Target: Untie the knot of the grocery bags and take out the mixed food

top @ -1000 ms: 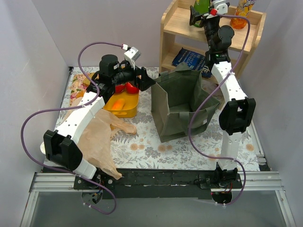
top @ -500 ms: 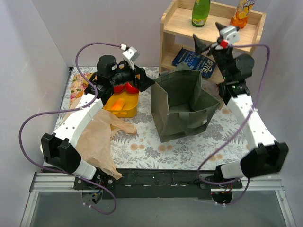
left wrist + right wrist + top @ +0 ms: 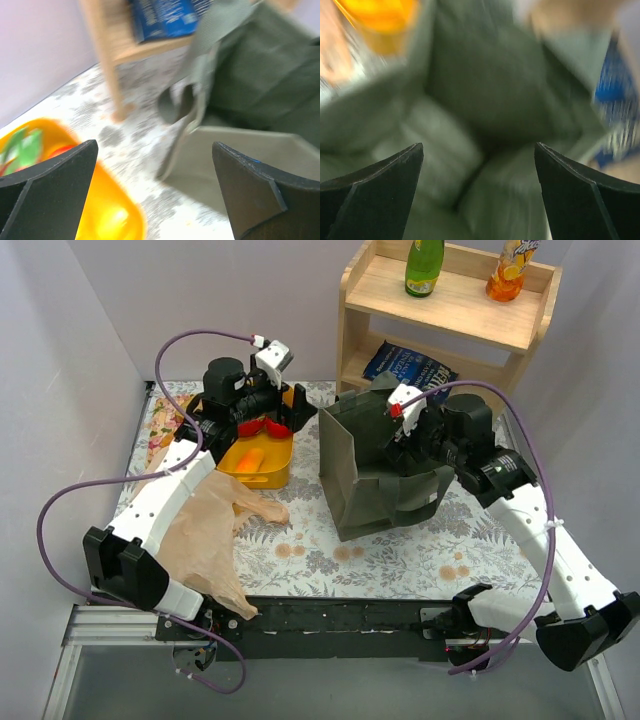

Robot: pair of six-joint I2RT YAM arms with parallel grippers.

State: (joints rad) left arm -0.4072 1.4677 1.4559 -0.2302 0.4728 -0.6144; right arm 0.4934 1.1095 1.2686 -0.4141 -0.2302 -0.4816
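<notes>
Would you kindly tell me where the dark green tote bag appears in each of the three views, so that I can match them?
Top external: the tote bag stands open at the table's middle, right of the yellow tray.
Left wrist: the tote takes up the right half.
Right wrist: the tote fills most of the picture, blurred.
Shared landmark: the blue packet on the wooden shelf behind the tote.

You see a dark olive tote (image 3: 345, 468), a yellow tray (image 3: 266, 478), a thin tan plastic bag (image 3: 200, 535), and a white table cover (image 3: 400, 558) printed with grey leaves and brown flowers.
</notes>
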